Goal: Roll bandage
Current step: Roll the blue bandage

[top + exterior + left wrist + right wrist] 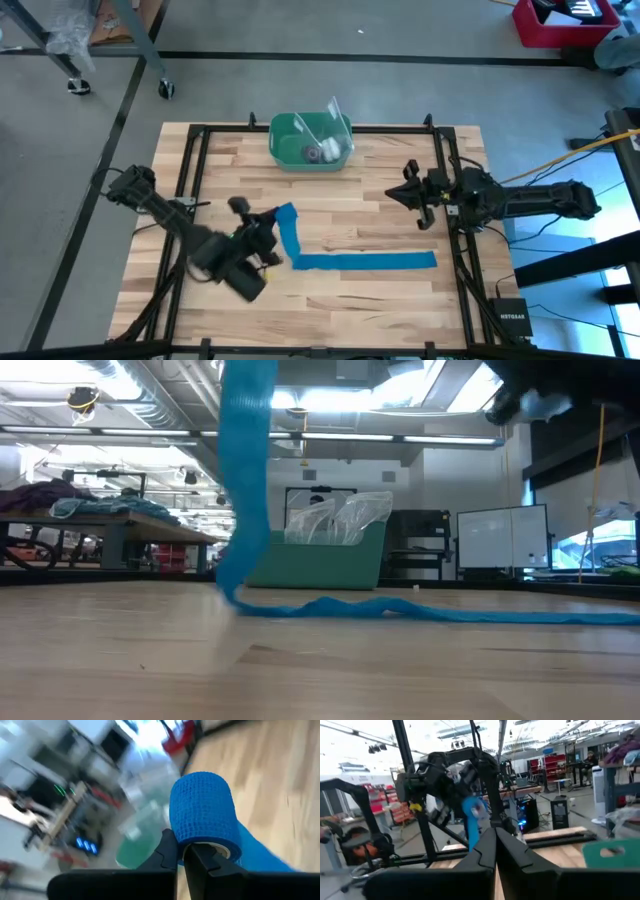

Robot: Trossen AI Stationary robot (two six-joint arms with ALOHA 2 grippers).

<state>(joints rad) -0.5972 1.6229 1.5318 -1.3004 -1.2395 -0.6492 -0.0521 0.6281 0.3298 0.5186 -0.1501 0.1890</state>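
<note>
The bandage is bright blue and partly wound into a small roll (pixel 202 812). My left gripper (pixel 265 228) is shut on the roll, above the table's left half. From the roll (pixel 286 212) a loose strip (pixel 245 470) hangs down to the wood. The strip bends there (pixel 298 260) and lies flat toward the table's right, with its free end (pixel 428 260) on the wood. My right gripper (pixel 408 196) hangs shut and empty over the table's right side, apart from the strip. My left gripper has the roll at the rim of one end (pixel 187 842), beside its white core (pixel 220 851). The fingertips (pixel 169 851) stand close together there, and whether one reaches into the core cannot be told. The roll is lifted clear of the table, with the strip trailing below it.
A green bin (pixel 312 140) with clear plastic and small rolls in it stands at the middle of the far edge. A black frame rail (pixel 200 180) runs along the table's sides. Bare wood (pixel 360 310) lies between the flat strip and the near edge.
</note>
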